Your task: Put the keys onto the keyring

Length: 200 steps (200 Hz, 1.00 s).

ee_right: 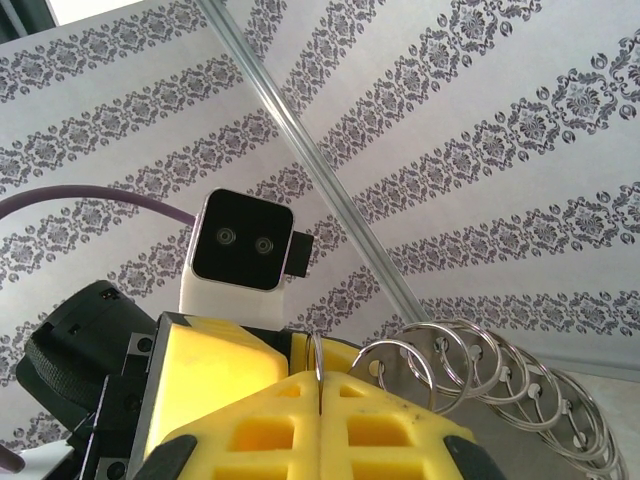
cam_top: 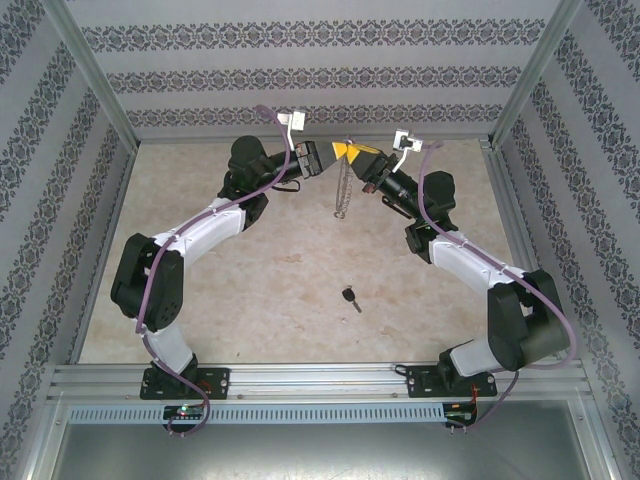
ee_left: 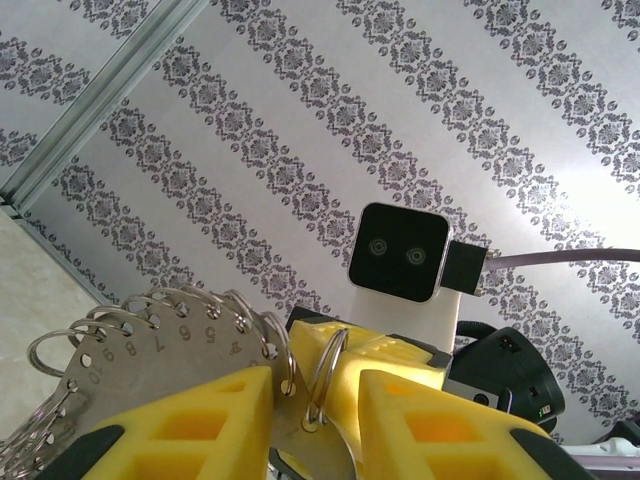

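The keyring hangs between my two raised grippers at the back of the table. In the left wrist view the keyring is a flat silvery plate with numbered holes and several split rings. My left gripper has its yellow fingers still partly open, on either side of a ring at the plate's end. My right gripper is shut on one thin split ring of the keyring. The grippers meet tip to tip, left gripper facing right gripper. The black-headed key lies alone on the table, well below both.
Patterned walls and metal frame posts close in the back and sides. The beige table lies under the arms. Each wrist view shows the other arm's white camera block.
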Tool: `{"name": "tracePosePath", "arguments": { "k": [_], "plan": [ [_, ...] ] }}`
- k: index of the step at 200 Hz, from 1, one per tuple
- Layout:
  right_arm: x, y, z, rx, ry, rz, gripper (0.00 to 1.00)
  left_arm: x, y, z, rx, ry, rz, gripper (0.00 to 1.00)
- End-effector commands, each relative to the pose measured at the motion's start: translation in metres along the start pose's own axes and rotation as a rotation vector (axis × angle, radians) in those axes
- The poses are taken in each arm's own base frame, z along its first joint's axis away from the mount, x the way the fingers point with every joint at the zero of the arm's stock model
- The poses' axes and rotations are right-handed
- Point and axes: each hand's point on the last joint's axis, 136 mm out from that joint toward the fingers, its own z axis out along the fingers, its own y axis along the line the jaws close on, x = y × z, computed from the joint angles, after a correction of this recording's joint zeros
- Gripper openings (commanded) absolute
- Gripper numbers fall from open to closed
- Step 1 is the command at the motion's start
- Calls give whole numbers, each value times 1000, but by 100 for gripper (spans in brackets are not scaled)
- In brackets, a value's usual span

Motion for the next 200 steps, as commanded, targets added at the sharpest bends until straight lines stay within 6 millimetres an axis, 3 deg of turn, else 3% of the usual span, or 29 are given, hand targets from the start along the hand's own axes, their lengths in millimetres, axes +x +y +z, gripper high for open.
{"name": "tracePosePath", "arguments": {
  "k": [1, 80, 110, 125, 136, 170, 200],
  "plan": [
    [-10, 18, 3, -68, -32, -39, 0, -12, -23, 7, 72, -29, 60, 25],
    [0, 12, 2, -62, -7, -27, 0, -11, -14, 13, 82, -24, 65, 0],
    [1, 10, 2, -67, 13, -21, 0, -7, -11, 16, 83, 10, 97, 0],
    [-4, 5, -6, -46, 8, -15, 25, -2, -10, 16, 67, 50, 138, 0],
    [-11, 1, -14, -28, -3, -11, 34, 2, -11, 15, 56, 83, 184, 0],
    [-28, -5, -38, 13, -14, 18, 41, 13, -14, 11, 18, 179, 308, 0],
    [-25, 4, -44, -12, 35, 51, 45, 20, -20, 6, 22, 242, 370, 0]
  ]
}}
